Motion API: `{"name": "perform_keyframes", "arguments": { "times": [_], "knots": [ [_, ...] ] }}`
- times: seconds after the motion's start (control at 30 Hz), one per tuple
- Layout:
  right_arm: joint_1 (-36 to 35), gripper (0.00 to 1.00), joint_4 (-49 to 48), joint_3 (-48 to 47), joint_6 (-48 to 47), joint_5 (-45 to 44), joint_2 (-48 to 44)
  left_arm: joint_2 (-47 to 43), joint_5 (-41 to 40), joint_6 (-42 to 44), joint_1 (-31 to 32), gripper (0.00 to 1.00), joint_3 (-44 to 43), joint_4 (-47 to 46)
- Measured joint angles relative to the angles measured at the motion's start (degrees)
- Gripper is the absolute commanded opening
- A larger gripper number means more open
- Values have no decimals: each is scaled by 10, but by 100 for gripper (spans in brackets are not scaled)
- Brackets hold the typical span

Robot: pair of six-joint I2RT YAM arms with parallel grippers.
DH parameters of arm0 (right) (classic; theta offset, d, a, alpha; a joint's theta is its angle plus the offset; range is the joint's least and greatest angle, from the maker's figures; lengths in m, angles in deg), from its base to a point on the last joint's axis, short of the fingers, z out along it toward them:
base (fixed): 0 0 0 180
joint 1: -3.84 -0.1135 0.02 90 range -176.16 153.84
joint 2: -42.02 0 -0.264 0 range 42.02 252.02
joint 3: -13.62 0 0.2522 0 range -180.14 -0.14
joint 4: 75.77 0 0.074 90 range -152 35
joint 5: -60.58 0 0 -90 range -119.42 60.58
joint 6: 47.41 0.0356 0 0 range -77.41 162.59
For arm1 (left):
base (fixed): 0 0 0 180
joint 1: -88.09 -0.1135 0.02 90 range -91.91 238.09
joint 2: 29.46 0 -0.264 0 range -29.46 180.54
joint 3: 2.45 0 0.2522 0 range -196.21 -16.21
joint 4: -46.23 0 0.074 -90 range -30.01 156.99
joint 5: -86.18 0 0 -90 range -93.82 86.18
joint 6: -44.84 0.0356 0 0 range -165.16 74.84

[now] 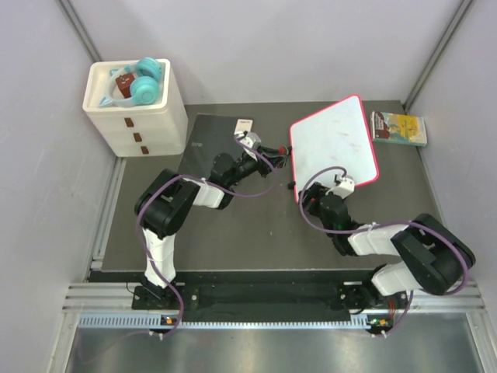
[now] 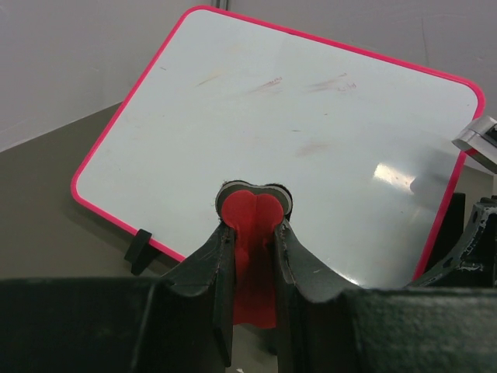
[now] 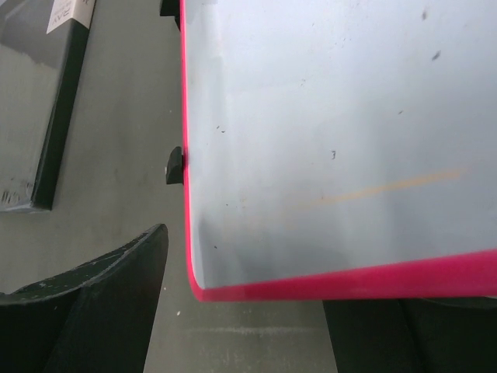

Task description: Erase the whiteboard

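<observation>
One large white rectangular whiteboard with a thin pink-red frame (image 1: 334, 144) lies at the far right of the dark table (image 1: 256, 233). Beside it sit one flat black notebook (image 1: 208, 146), one small yellow-green book (image 1: 398, 128) and one white drawer box (image 1: 136, 116).

Of the two arms, the left reaches right, and its hand (image 2: 252, 210) is clamped on one red heart-shaped piece with a dark rim (image 2: 252, 214), just short of the board's left edge. The right hand (image 3: 245, 307) sits at the board's near corner, its fingers (image 3: 116, 303) spread apart.
</observation>
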Motion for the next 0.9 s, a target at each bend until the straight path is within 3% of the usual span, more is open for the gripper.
{"name": "perform_keyframes", "arguments": {
  "times": [0.67,0.77,0.9],
  "knots": [
    [16,77,75,-43,-8,0,26,37,19,-16,3,0,-5,0],
    [17,79,80,-31,-9,6,-4,37,8,-9,4,0,-16,33],
    [12,82,100,-14,-18,5,-58,37,-2,4,4,0,-67,153]
  ]
}}
